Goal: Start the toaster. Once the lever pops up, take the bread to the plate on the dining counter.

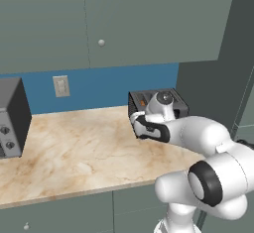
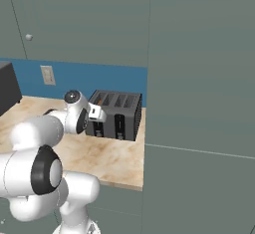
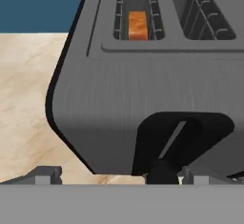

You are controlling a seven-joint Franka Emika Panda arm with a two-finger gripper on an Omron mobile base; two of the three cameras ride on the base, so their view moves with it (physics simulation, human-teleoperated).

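The gripper (image 3: 113,176) is spread wide, the toaster (image 3: 143,89) lever (image 3: 164,173) between its jaws, probably stiff: press its knob. Beyond, the bread (image 3: 137,25) stands in a slot; likely light, brittle; pinch its top edge.

From my feed I've got grey-green upper cabinets (image 1: 99,19) across the top, one with a small round knob (image 1: 101,42). Under them runs a blue backsplash wall (image 1: 99,86) with a pale outlet plate (image 1: 61,86) on it. The marbled beige counter (image 1: 74,147) with brown veining sits below, on grey-green lower cabinets (image 1: 64,212). A grey oven box with round knobs (image 1: 11,118) sits at the counter's left end. A tall grey-green panel (image 2: 199,78) closes off the right side. Lighting's flat and even.
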